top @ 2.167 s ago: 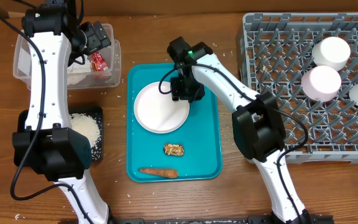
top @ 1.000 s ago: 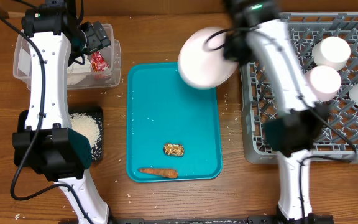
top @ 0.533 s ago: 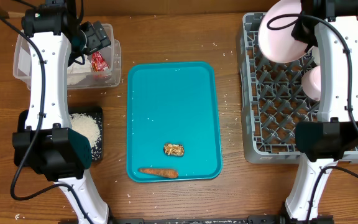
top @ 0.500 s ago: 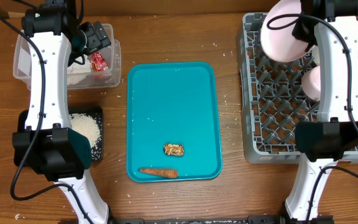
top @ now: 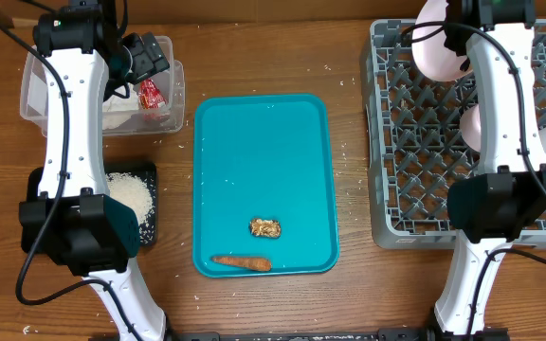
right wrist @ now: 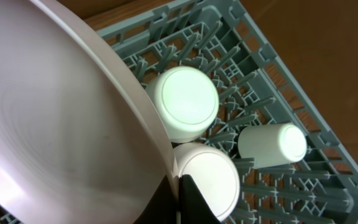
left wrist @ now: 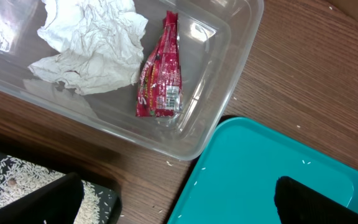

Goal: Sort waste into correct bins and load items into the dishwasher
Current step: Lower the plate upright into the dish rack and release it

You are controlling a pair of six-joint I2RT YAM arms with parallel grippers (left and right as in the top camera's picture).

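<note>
You have the large plate (top: 437,47) up on edge over the far left corner of the dish rack (top: 415,175), so the step in hand looks to be slotting it between the pegs; bring it down with its rim in line with a row of pegs, not across one; hold it near upright so it drops into a gap rather than landing flat on the tips; steer it clear of the upturned bowls (right wrist: 182,102) and the cup (right wrist: 272,144) lying just beside them, since the plate's edge hangs close above them in the wrist view; let go only once the pegs carry it, or it may tip and roll.

Your right fingers (right wrist: 188,204) are pinched tight on the plate's rim and hold nothing else; your left fingers (left wrist: 316,202) stand spread wide and empty, hovering above the right side of the clear tub (left wrist: 229,56) and touching nothing; in that tub lie a crumpled napkin (left wrist: 89,46) and the red wrapper (left wrist: 160,78). The carrot piece (top: 242,261) and the brown food chunk (top: 264,227) wait on the teal tray (top: 263,142), well apart from the rack; the rice (top: 131,197) sits in the black tray (top: 150,170).
</note>
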